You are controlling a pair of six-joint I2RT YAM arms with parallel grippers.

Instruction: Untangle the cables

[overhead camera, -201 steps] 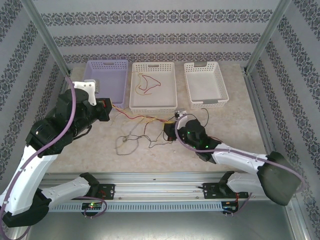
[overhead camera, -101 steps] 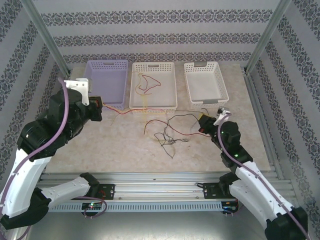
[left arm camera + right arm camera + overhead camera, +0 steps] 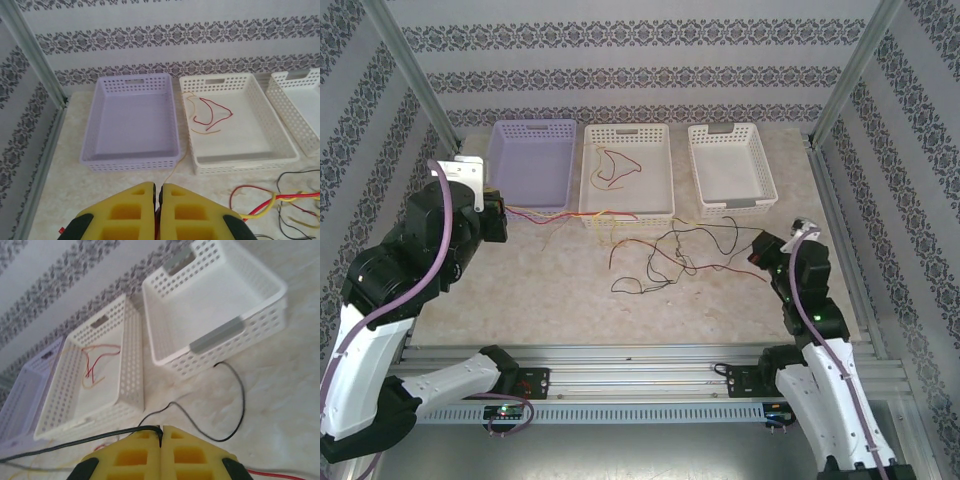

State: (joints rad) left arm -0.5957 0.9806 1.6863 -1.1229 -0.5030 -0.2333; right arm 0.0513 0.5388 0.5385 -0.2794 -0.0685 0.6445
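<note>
The cables [image 3: 660,258] lie as a loose red, yellow-tan and black tangle at mid-table, drawn out between both arms. My left gripper [image 3: 503,214] sits in front of the purple basket, shut on red and yellow-tan strands [image 3: 535,217] that run right. In the left wrist view the fingers [image 3: 135,210] are pressed together, and a thin tan cable [image 3: 177,162] lies on the table beyond their tips. My right gripper [image 3: 760,250] is at the right, shut on a black cable [image 3: 100,437] that enters at the tips [image 3: 160,430] and also loops on the table [image 3: 241,405].
Three baskets line the back: a purple basket [image 3: 532,160], a white middle basket [image 3: 625,215] holding loose red and yellow cables [image 3: 612,165], and a white basket with grey handles [image 3: 730,170]. Metal frame posts stand at both sides, and a rail runs along the near edge.
The arms have pulled apart: the left gripper went left and back, the right gripper swung far right. The tangle has stretched out and shifted right.
</note>
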